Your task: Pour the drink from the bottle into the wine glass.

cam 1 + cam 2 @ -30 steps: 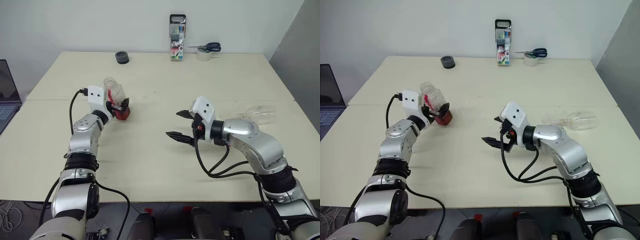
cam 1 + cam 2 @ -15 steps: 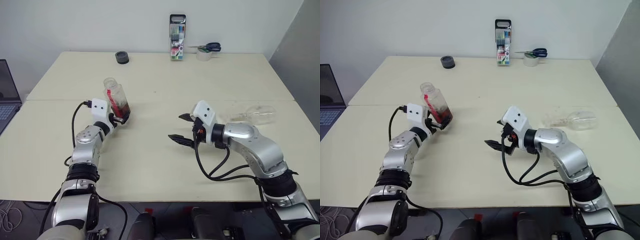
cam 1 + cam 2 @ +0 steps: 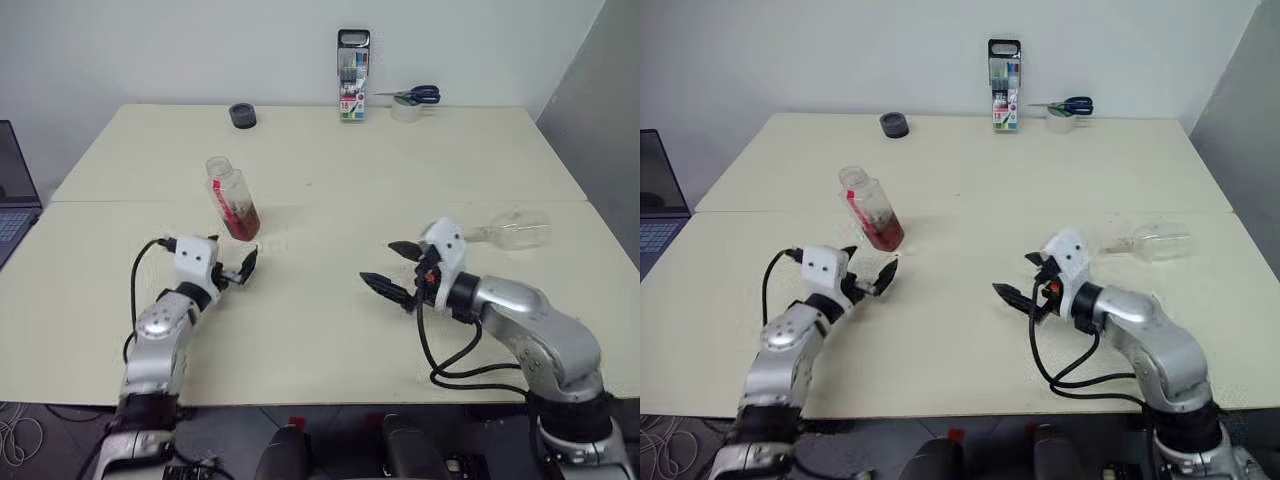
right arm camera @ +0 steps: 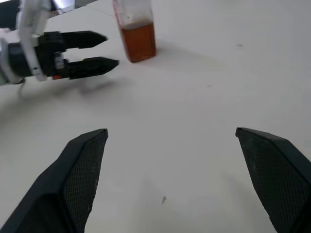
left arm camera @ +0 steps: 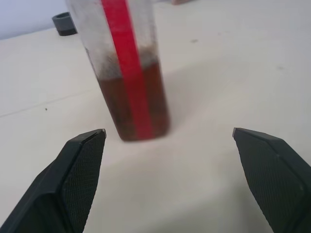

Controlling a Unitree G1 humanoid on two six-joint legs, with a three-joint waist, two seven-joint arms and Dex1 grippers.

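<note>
Left end effector (image 3: 236,274) spread wide, empty, just short of the bottle (image 3: 232,198) standing on the table (image 3: 320,160) with reddish-brown drink (image 5: 130,104) low inside. Right end effector (image 3: 393,268) likewise wide; the wine glass (image 3: 510,229) lies on its side beyond it

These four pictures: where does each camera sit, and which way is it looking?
Left eye view: on the head, looking forward and down over the table; both arms show, with the bottle and the wine glass lying on its side.
Right eye view: its stereo twin, same scene.
Left wrist view: on the left arm, looking along its open fingers at the bottle.
Right wrist view: on the right arm, past its open fingers toward the left gripper.
Both wrist views share the bottle.
</note>
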